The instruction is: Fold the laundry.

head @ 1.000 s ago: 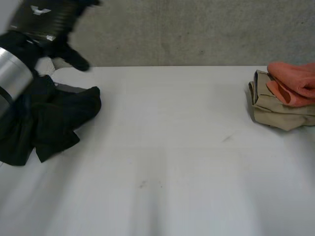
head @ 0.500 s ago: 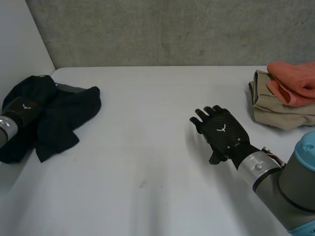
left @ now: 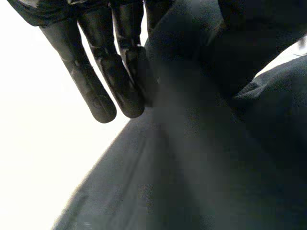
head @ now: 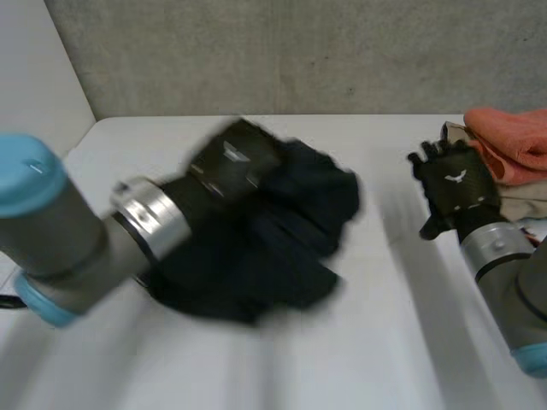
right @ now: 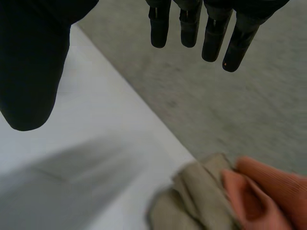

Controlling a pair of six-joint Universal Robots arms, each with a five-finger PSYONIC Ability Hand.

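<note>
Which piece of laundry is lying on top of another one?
The orange cloth: it lies on the folded beige one by the table's right edge; the black garment is apart, mid-table.

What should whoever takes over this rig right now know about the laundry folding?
Left robot hand: shut on the black garment, which is bunched at the middle of the table.
Right robot hand: open, holding nothing, beside the beige cloth.
Done: beige cloth folded at the table's right edge, orange cloth on top.
Left: spread the black garment flat, fold it, probably stack it there.
</note>
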